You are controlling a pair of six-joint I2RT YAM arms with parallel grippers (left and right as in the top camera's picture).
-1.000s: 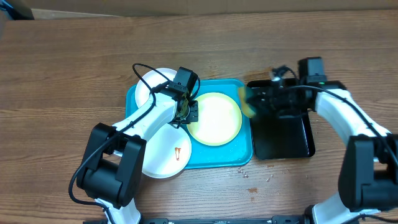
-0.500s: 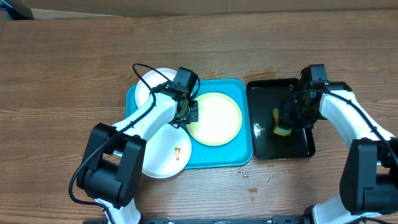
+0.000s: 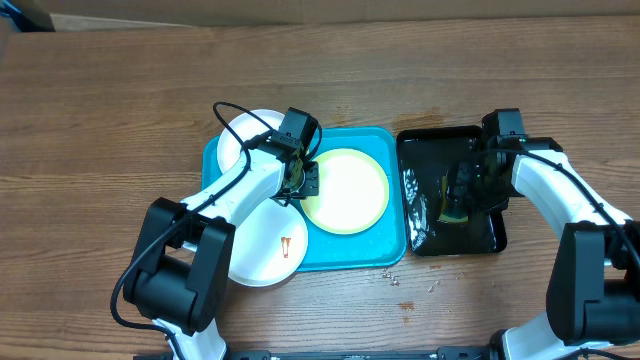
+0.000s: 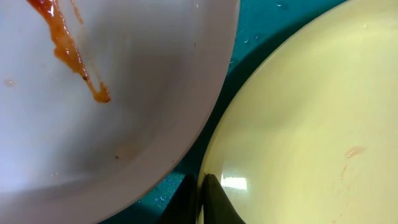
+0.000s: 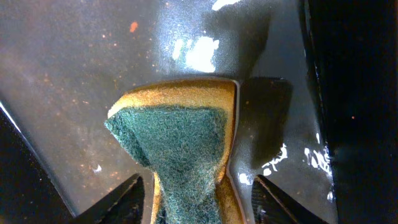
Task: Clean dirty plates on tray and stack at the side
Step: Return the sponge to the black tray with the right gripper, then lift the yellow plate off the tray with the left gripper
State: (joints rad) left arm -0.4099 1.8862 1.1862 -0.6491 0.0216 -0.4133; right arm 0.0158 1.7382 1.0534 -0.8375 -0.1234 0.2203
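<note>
The turquoise tray (image 3: pixel 340 250) holds a pale green-rimmed plate (image 3: pixel 347 190), which looks wiped. My left gripper (image 3: pixel 303 180) is shut on that plate's left rim; in the left wrist view the fingers (image 4: pixel 211 202) pinch the rim of the green plate (image 4: pixel 311 124). A white plate (image 3: pixel 262 245) with a red-brown smear (image 3: pixel 287 245) overlaps the tray's lower left. Another white plate (image 3: pixel 243 135) lies at its upper left corner. My right gripper (image 3: pixel 455 195) stands open over the black tray (image 3: pixel 480 235), its fingers clear on either side of a yellow-green sponge (image 5: pixel 180 137).
The black tray is wet and glossy, right beside the turquoise one. Small crumbs (image 3: pixel 400 282) lie on the wooden table in front of the trays. The smeared white plate (image 4: pixel 93 112) sits close against the green plate in the left wrist view.
My right gripper carried the sponge from the turquoise tray's edge onto the black tray, then opened and let it go. The left arm has stayed put.
</note>
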